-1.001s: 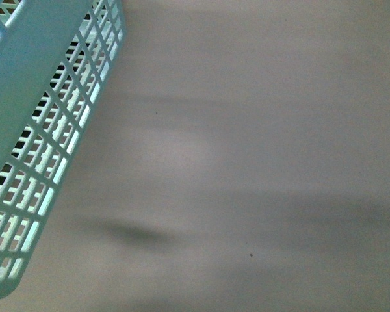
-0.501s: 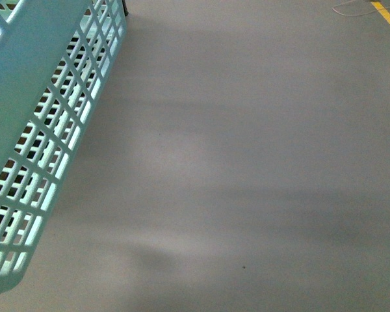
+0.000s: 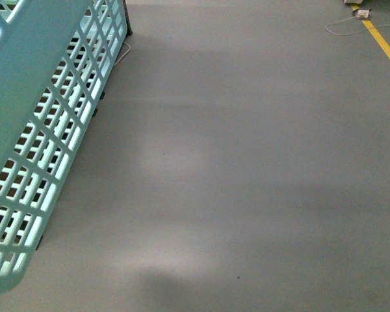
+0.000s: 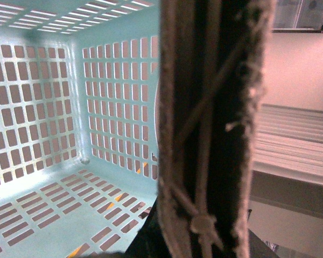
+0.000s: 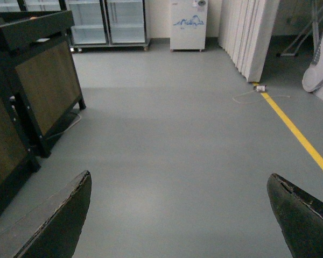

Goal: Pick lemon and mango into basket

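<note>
A yellow line (image 3: 385, 44) is newly revealed beyond the basket (image 3: 26, 97); no fruit is seen. The right gripper (image 5: 178, 183) is spread empty; the left gripper (image 4: 210, 134) cannot be judged

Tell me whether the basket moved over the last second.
Yes: the basket keeps its place in frame while the floor speck slides down-frame, so it moved forward against that speck.

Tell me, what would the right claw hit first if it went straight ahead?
Probably the bare grey floor: nothing shows between the open right claw and it, though depth is hard to judge.
</note>
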